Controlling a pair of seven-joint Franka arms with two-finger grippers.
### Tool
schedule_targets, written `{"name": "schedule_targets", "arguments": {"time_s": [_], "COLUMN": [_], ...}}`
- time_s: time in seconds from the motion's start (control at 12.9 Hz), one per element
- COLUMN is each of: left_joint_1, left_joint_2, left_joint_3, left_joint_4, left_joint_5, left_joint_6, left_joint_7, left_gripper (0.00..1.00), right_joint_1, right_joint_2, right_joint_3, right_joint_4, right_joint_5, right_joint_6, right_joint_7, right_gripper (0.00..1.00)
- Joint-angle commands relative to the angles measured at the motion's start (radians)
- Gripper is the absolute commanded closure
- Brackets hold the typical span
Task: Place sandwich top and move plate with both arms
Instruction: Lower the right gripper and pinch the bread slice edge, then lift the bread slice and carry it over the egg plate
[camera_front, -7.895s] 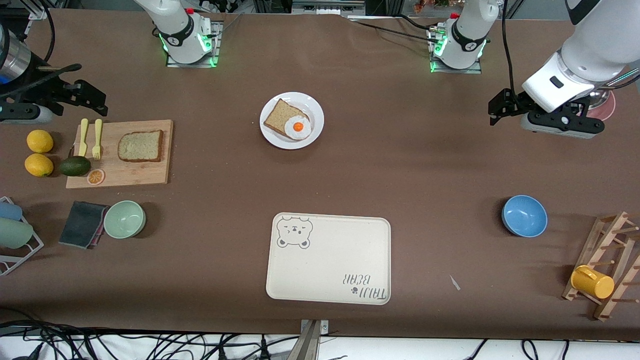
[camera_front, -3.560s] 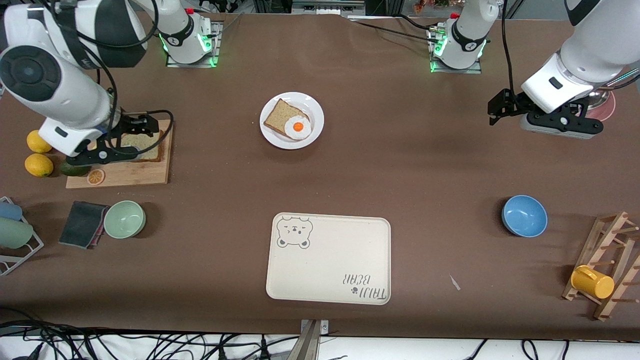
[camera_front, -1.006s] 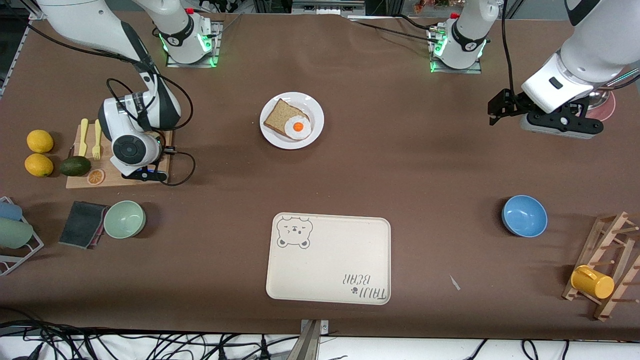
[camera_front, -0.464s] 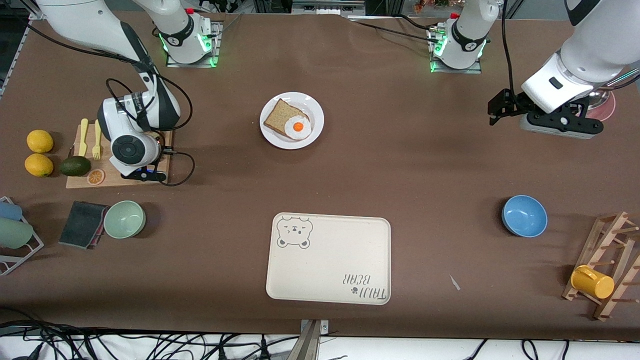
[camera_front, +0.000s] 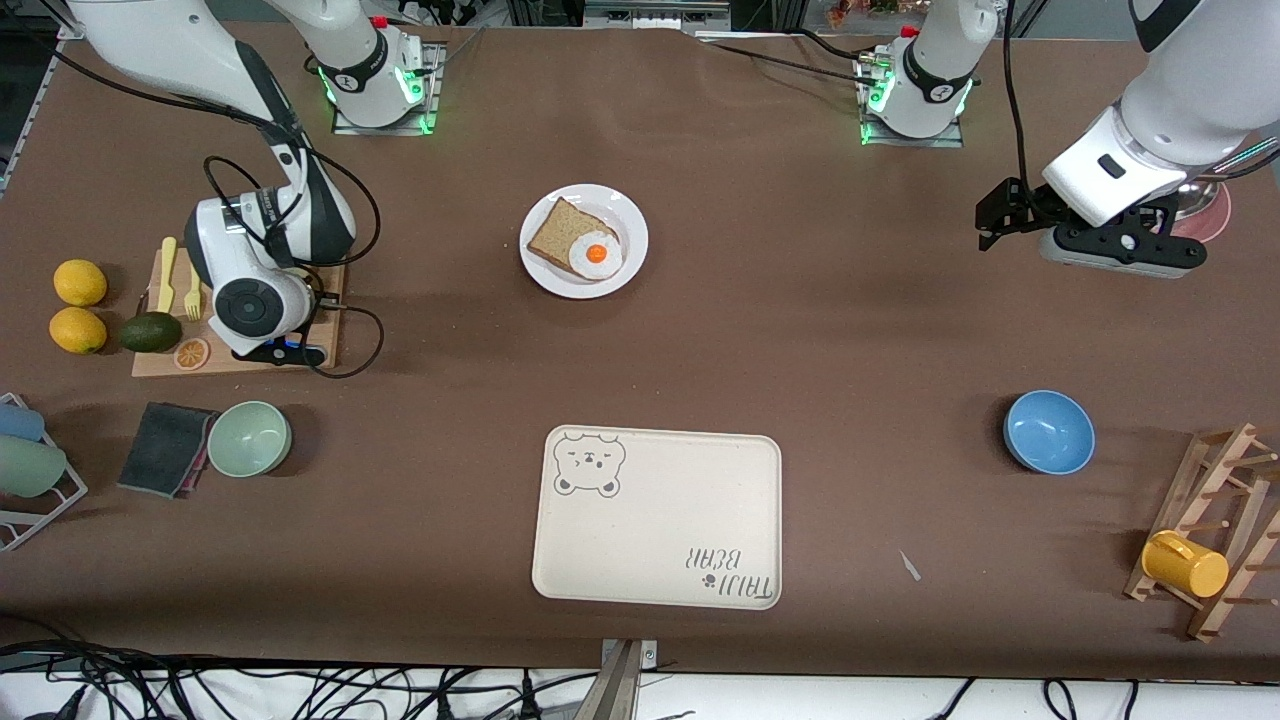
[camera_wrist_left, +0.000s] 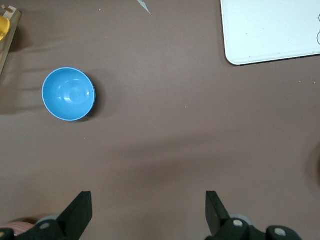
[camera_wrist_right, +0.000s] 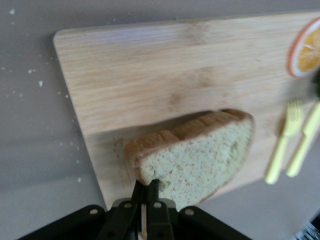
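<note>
While right gripper (camera_wrist_right: 145, 196) pinches edge of tan speckled squarish bread slice — the sandwich top (camera_wrist_right: 200, 160) — slice appears lifted at pinched end over light wooden cutting board (camera_wrist_right: 150, 80) at right arm's end of brown counter (camera_front: 800, 350); fingers pressed onto crust. Round white plate (camera_front: 629, 216), holding darker bread slice (camera_front: 553, 232) and fried egg (camera_front: 596, 254), sits mid-counter, untouched. Left gripper (camera_wrist_left: 147, 212) waits, fingers spread, over bare counter near blue bowl (camera_wrist_left: 68, 94). Judgement: pickup just begun — placing and two-arm plate move remain.

Right gripper (camera_wrist_right: 145, 192) pinched shut, wrist bent low; left gripper (camera_wrist_left: 146, 210) waits (fingers spread).
</note>
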Motion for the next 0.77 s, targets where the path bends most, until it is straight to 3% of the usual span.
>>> {"name": "schedule_targets", "arguments": {"time_s": [0.0,0.46,0.7], "left_joint_1": [0.005,0.007,0.007], "left_joint_2": [0.009,0.009,0.008], "left_joint_3": [-0.006,-0.004,-0.004], "left_joint_4": [0.027,0.025,0.025], "left_joint_5": [0.029,0.029,0.029], "left_joint_6": [-0.021,-0.021,-0.022], "left_joint_7": [-0.009,-0.009,-0.011], "left_gripper": [0.00,0.00,0.00], "right_joint_1": [-0.012,0.022,0.123], "right_joint_2": [-0.020,-0.011,0.003], "right_joint_3": [0.073,0.299,0.338], "right_joint_4": [0.135,0.383,0.428], "right_joint_5": [0.046,0.066,0.113], "right_joint_6": [-0.212,-0.470,-0.496], "right_joint_7": [-0.019,0.028,0.123], "right_gripper": [1.00,1.00,1.00]}}
